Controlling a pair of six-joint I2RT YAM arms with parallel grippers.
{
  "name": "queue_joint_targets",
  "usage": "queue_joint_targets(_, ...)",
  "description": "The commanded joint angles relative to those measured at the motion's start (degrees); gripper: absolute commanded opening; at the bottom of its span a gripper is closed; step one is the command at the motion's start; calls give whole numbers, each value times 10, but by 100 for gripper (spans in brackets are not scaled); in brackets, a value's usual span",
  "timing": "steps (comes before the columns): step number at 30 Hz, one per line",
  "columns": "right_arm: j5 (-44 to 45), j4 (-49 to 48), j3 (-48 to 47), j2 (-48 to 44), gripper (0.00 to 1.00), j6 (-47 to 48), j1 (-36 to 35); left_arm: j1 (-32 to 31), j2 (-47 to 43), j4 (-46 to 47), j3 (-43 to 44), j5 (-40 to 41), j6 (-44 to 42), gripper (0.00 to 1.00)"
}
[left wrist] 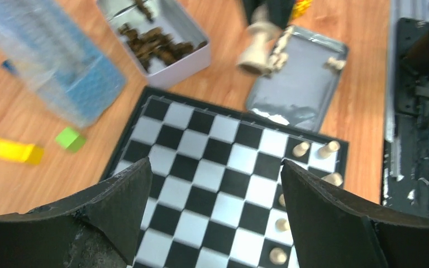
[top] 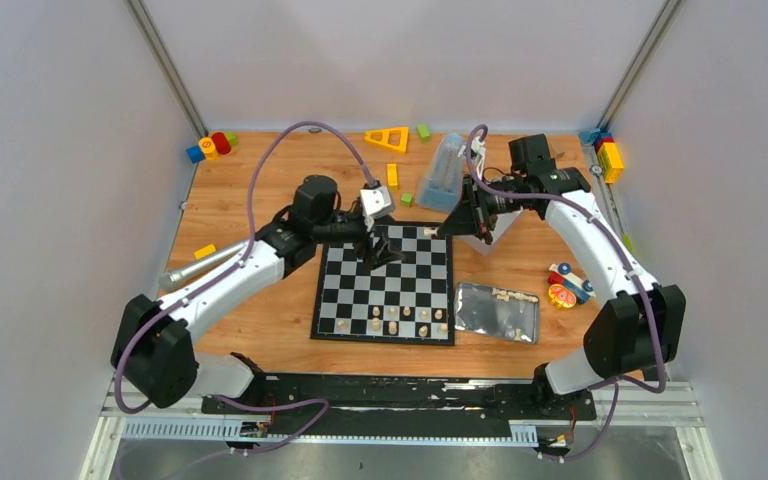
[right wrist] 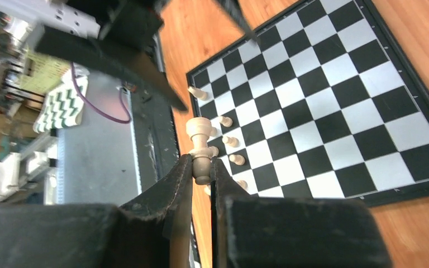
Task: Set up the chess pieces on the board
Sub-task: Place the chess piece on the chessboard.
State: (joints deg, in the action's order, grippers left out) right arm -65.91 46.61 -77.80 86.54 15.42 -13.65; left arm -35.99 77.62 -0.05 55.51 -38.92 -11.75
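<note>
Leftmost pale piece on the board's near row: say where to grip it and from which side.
Grip the chess piece by its slim upper body, from straight above: it seems upright on the board, neighbours only on its right.

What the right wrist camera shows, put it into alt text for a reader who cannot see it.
The right gripper pinches a pale chess piece by one end, its other end sticking out. Beyond it lies a black-and-white chessboard with a few pale pieces standing along one edge.
</note>
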Motion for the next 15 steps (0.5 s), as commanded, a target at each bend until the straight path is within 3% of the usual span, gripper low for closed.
queue_joint_targets(1,98,150,-55,-33,0,147,-35,58,-61,-132,48,23,-72,92)
queue_joint_targets(8,347,195,-40,-46,0,178,-229,181,-96,-279,77,69,-69,95)
queue_joint_targets(15,509,265,-68,11,0,189,-336,264,-125,-354,93,126,-59,99)
